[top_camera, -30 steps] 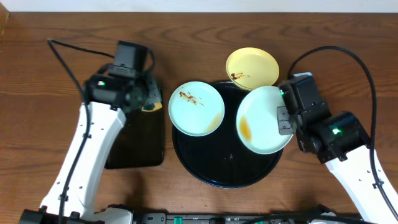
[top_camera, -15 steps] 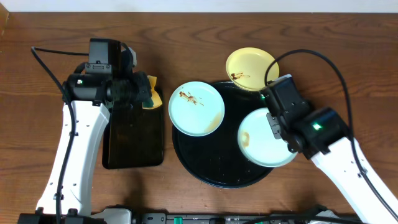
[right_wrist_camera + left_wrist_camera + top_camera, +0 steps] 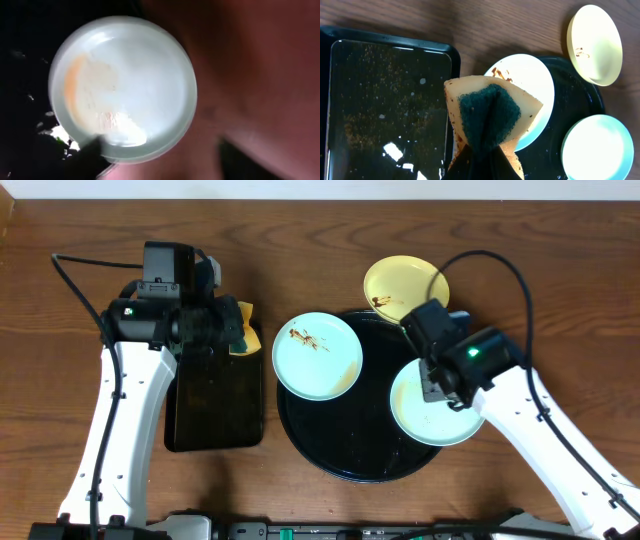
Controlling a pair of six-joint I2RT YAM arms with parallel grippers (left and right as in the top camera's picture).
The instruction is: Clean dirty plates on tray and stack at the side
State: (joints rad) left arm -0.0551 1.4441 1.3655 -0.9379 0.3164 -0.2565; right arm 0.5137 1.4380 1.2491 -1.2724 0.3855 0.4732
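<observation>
Dark wooden table (image 3: 320,220), round black tray (image 3: 340,445) at centre, and the left gripper (image 3: 238,330) is clamped on a yellow-green sponge (image 3: 490,117) above the rectangular tray (image 3: 215,410). Nearest smeared dish, the left mint plate (image 3: 317,355) overlapping the round tray's left rim, lies just to that gripper's right, so the left arm looks best placed to wipe it. Meanwhile the right gripper (image 3: 440,375) hovers over the right mint plate (image 3: 420,420) on the tray, fingers apart; the yellow plate (image 3: 405,280) sits at the far rim.
</observation>
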